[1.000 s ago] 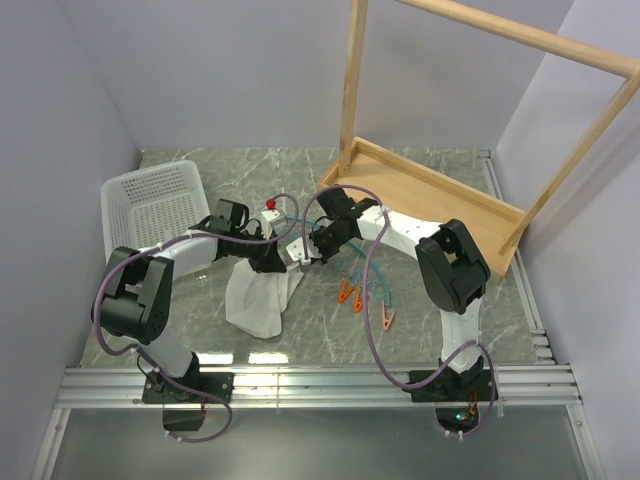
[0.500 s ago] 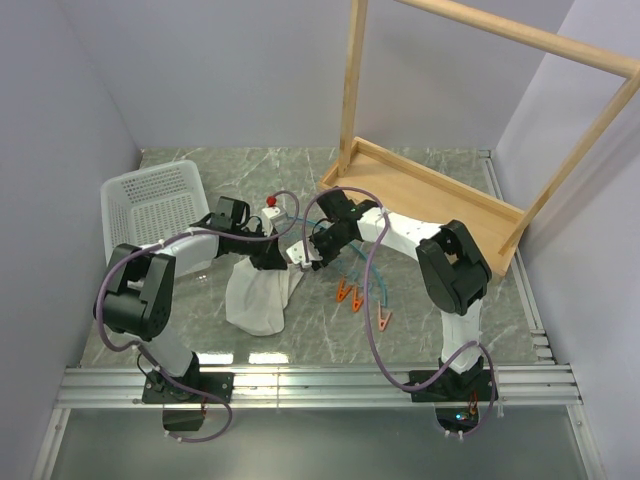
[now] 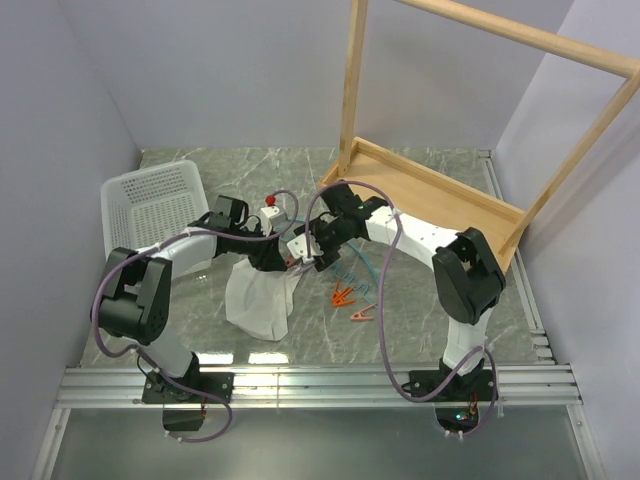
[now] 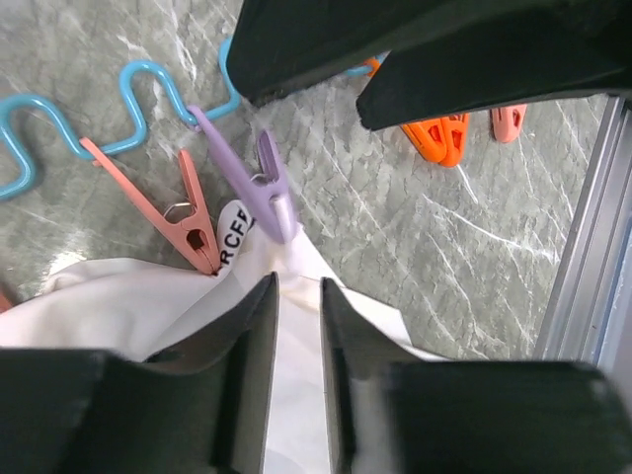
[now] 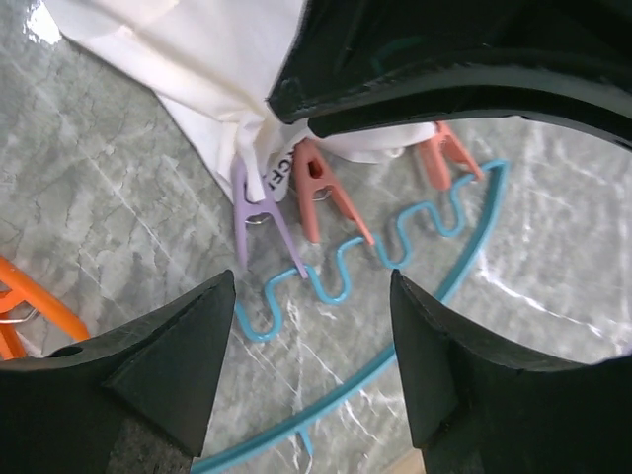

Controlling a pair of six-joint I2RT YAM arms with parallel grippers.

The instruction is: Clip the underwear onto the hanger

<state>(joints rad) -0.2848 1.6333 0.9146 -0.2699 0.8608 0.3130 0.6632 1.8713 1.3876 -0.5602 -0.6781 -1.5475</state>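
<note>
Now the right hand [image 5: 311, 296] has spread open.

- A grey-green marbled tabletop [image 3: 320, 340] carries everything, with bright glare patches near its near edge.
- Plain pale grey walls [image 3: 240, 70] close in its far, left and right edges.
- A tall wooden rack [image 3: 440, 195] stands at the far right corner.
- A white perforated basket [image 3: 150, 205] sits by the left edge.
- Aluminium rails [image 3: 320, 383] run along the near edge.

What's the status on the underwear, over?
Right gripper open above hanger. Left gripper narrow at underwear, grip unclear. Purple clip bites underwear. Orange clips lie aside.
</note>
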